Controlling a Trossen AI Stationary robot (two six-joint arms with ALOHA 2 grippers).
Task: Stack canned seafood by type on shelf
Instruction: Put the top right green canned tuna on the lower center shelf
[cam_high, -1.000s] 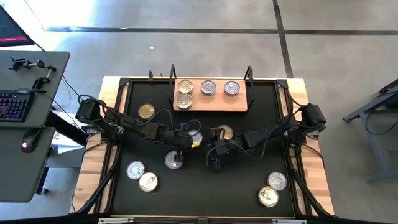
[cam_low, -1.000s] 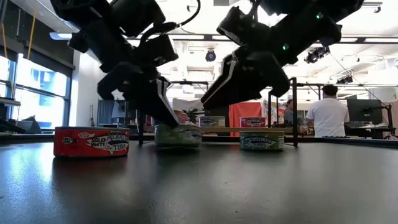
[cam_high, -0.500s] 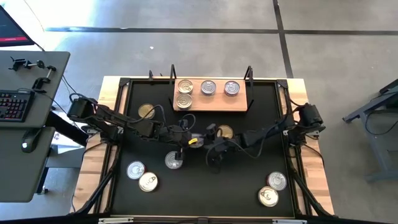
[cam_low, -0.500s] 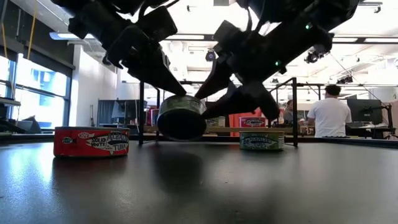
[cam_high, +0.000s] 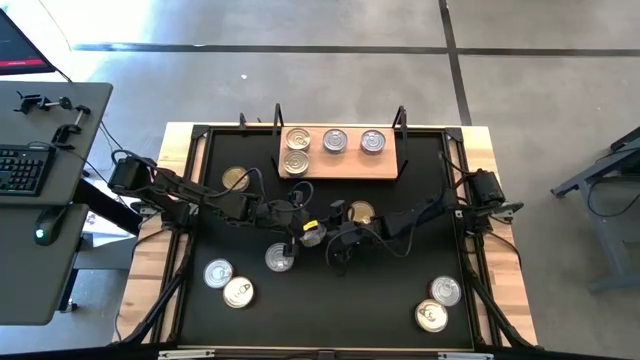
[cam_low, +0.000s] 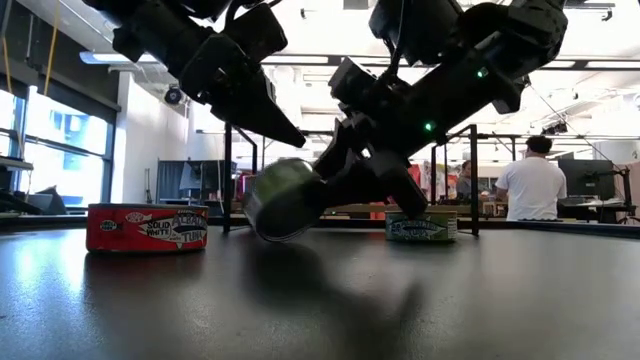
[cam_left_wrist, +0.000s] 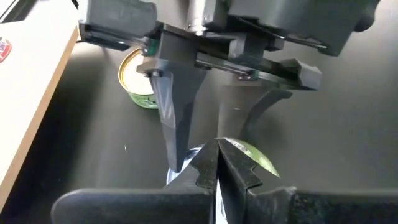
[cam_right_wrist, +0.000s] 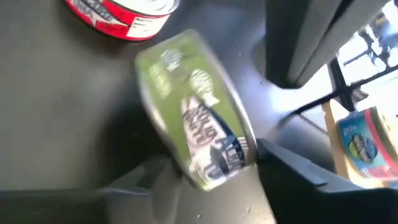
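Bench entry. At the middle of the table (cam_high: 200, 330) the two arms are meeting nose to nose.

Right gripper (cam_high: 330, 239): we are seeing its two fingers (cam_right_wrist: 283, 169) standing apart with a green-labelled tin (cam_right_wrist: 198, 137) between them. The gripper is grasping that tin. In the low view the tin is tipping steeply on its edge, its lid facing away from the right gripper and towards the left arm. We cannot tell whether its lower rim is touching the table.

Left gripper (cam_left_wrist: 216, 167): it is clenched, fingers pressed together and holding nothing. It is hanging just above and beside the tilted tin, tips pointing straight at the right gripper.

The shelf (cam_high: 345, 170) is lying beyond both grippers, well apart from them. It is carrying four silver-lidded tins (cam_high: 334, 141), three in a row and one in front of the row's left end.

A gold-lidded tin (cam_high: 361, 212) is sitting just beside the right gripper, on its shelf side. Another silver tin (cam_high: 279, 258) is sitting near the left gripper, on the side away from the shelf. A second gold tin (cam_high: 235, 179) is lying alongside the left arm. Two loose pairs are sitting far out from the grippers, one pair (cam_high: 228, 282) on the left arm's side and one pair (cam_high: 438, 303) on the right arm's side.
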